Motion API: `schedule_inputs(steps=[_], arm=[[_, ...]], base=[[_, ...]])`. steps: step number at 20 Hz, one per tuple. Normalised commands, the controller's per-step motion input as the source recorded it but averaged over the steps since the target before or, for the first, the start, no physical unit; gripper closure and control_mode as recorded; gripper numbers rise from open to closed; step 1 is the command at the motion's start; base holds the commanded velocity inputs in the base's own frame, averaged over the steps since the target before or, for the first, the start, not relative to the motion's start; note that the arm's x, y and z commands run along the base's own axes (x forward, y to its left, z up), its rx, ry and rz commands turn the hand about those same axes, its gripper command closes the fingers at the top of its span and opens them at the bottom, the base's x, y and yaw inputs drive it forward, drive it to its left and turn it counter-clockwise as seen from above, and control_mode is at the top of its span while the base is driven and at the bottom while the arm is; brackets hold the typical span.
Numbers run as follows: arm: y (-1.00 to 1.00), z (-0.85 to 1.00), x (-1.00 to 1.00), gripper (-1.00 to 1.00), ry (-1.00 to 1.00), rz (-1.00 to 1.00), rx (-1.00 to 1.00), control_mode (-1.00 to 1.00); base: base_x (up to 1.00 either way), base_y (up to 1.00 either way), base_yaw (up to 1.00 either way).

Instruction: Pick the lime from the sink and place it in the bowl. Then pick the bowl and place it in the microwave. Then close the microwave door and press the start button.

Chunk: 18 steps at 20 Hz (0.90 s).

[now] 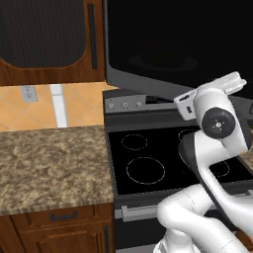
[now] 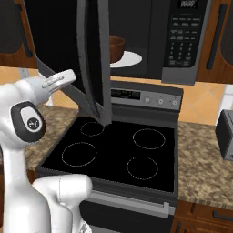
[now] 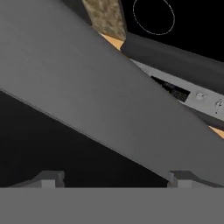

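Observation:
The microwave [image 2: 150, 27] hangs open above the stove. Its door [image 2: 93, 59] swings out toward me, and in the left base view it is a large dark panel [image 1: 173, 44]. Inside, a brown bowl [image 2: 117, 48] rests on the white turntable plate [image 2: 132, 59]. The lime is hidden and the sink is out of view. My gripper [image 3: 116, 179] is open and empty, fingertips [image 3: 52, 178] wide apart, close against the door's grey frame [image 3: 100, 96] and black window. My hand [image 2: 58, 80] is in front of the door's outer face, near its lower edge [image 1: 232, 83].
The microwave's keypad panel [image 2: 182, 38] is on its right side. Below lie the black glass-top stove [image 2: 118, 150] and its knob strip [image 2: 145, 98]. Granite counter [image 1: 49, 163] runs to the left, and a grey appliance [image 2: 225, 134] stands on the right counter.

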Motion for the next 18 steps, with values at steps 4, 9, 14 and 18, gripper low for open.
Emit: schedule_inputs(steps=[4, 9, 14, 18], arm=[[-0.81, 0.22, 0.65, -1.00, 0.00, 0.40, 0.18, -1.00], [-0.62, 0.24, 0.76, -1.00, 0.03, 0.38, 0.18, -1.00], [-0.50, 0.25, 0.74, -1.00, 0.04, 0.34, 0.18, -1.00], [-0.11, 0.13, 0.84, -1.00, 0.04, 0.18, 0.19, -1.00]], base=[[0.00, 0.00, 0.00], [0.00, 0.00, 0.00], [0.00, 0.00, 0.00], [0.00, 0.00, 0.00]])
